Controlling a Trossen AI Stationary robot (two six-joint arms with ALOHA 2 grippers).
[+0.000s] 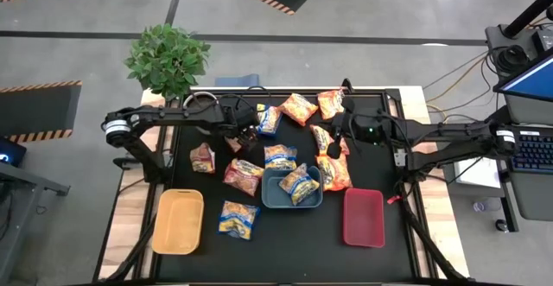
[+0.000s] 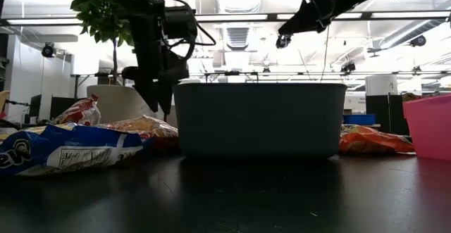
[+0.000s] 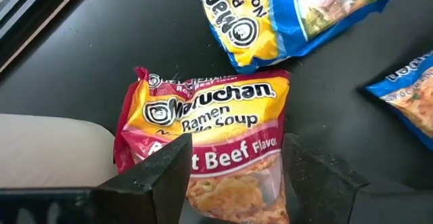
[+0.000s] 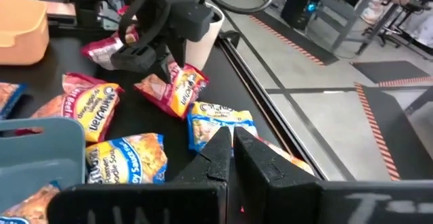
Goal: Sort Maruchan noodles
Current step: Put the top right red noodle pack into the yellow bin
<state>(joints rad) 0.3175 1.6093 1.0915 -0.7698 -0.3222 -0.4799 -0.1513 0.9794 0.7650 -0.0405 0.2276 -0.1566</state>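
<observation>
A red-and-yellow Maruchan beef packet [image 3: 206, 126] lies on the black table under my left gripper [image 3: 235, 148]. That gripper is open and points steeply down, one finger on either side of the packet's lower half; no touch shows. Blue packets [image 3: 284, 14], orange packets [image 1: 299, 108] and more red packets [image 1: 244, 175] lie scattered over the table's middle. One blue packet [image 1: 299, 184] lies in the blue tray [image 1: 270, 198]. My right gripper [image 4: 231, 148] hovers shut and holds nothing, high over the orange packets [image 1: 333, 172] right of centre.
A yellow tray [image 1: 178, 221] stands at the near left and a red tray [image 1: 363, 217] at the near right. A white plant pot stands beside the left arm. Its plant [image 1: 168, 57] stands at the far left of the table.
</observation>
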